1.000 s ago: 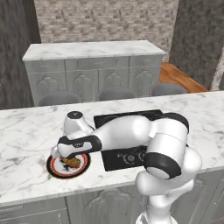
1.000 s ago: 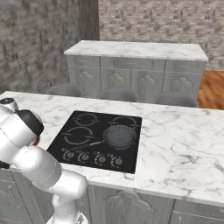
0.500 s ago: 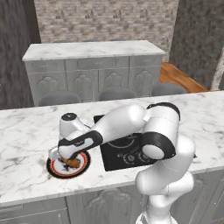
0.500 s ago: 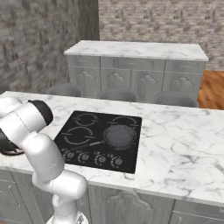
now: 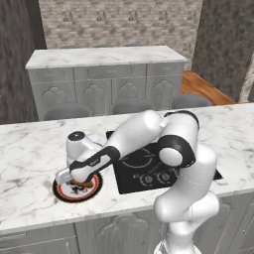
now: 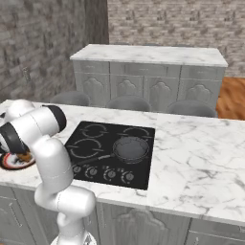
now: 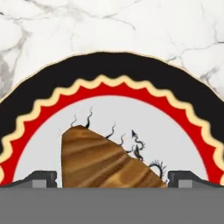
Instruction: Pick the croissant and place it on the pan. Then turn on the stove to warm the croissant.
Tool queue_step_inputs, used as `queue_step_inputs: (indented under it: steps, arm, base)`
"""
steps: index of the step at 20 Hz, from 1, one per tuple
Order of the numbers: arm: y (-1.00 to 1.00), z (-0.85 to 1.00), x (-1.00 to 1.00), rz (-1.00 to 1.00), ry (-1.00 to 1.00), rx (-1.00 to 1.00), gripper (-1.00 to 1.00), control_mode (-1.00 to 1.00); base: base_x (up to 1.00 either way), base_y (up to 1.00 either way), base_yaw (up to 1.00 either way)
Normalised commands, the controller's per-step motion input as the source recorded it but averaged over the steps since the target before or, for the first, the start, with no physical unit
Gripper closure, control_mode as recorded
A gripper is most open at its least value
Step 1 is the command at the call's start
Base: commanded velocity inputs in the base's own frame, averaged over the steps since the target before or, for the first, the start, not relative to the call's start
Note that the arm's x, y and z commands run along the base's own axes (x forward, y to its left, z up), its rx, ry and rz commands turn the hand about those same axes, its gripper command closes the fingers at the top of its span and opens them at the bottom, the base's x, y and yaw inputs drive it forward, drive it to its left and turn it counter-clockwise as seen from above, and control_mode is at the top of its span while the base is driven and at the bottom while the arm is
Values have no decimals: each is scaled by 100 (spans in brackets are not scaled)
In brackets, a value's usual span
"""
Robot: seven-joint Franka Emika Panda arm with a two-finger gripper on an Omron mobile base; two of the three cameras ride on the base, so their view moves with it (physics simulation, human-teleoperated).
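Note:
The croissant (image 7: 100, 164) is a golden-brown pastry lying on a round plate (image 7: 113, 65) with a black and red rim. My gripper (image 7: 113, 179) is open right over it, and one dark fingertip (image 7: 41, 178) shows on each side of the pastry. From the left base view the hand (image 5: 74, 179) hangs low over the plate (image 5: 62, 191) on the marble counter. The pan (image 6: 130, 148), dark grey with a long handle, sits on the black stove (image 6: 91, 136), to the right of the plate (image 6: 14, 161). A row of knobs (image 6: 110, 174) runs along the stove's front edge.
The white marble counter (image 6: 191, 162) stretches right of the stove. Grey stool backs (image 6: 129, 103) stand behind it, with a second marble-topped island (image 6: 148, 55) farther back. My own arm (image 5: 139, 134) arches over the stove's left part.
The arm has folded and the hand has come down closer to the plate, over the croissant. The jaws have stayed open. Plate, pan and stove have not moved.

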Motion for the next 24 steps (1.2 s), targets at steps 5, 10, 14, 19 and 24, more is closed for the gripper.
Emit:
queue_step_inputs:
  steps: [5,10,14,19,24]
  arm:
    - [0,-20,0,0,0,0,100,-100]
    - [0,-19,0,0,0,-1,100,-100]
    - [0,-12,-9,0,-1,0,100,-100]
    - [-2,14,-34,0,-21,0,100,-100]
    - [-17,44,-52,0,-35,0,100,-100]
  base:
    - [0,0,0]
    - [0,0,0]
    - [0,0,0]
    - [0,0,0]
    - [0,0,0]
